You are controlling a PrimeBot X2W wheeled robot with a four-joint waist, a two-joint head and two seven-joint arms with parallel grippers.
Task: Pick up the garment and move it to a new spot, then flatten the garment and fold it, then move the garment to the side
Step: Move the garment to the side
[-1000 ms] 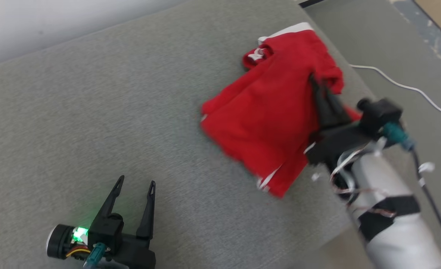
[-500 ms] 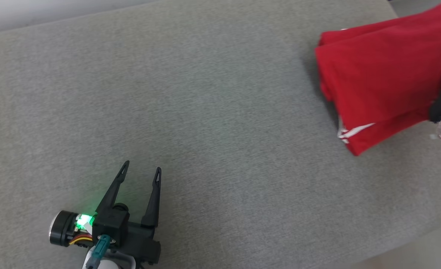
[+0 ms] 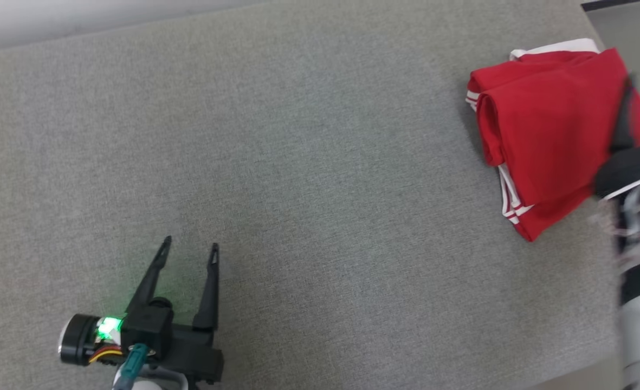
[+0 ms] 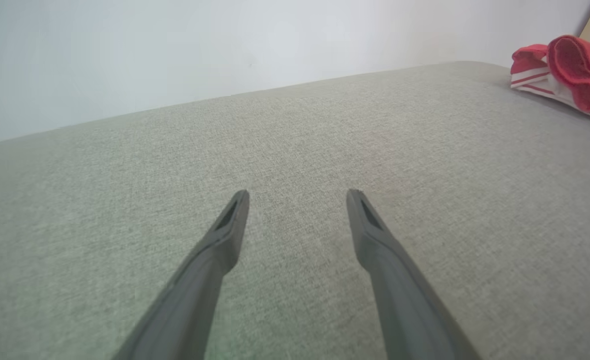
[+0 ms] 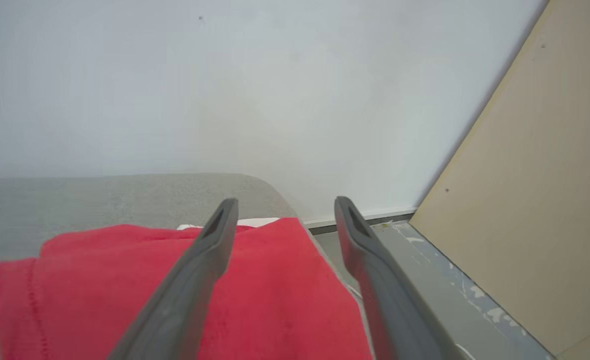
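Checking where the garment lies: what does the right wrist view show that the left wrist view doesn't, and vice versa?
Right wrist view: the right gripper open over the red garment, grey floor, a tan board. Left wrist view: the left gripper open over bare cushion, the garment's white stripes. Both: garment, cushion, white wall.

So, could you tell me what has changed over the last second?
The right tool, clamped on the red garment a second ago, has let go and stands open above it; the garment lies folded at the right edge of the grey cushion. The left tool stayed open.
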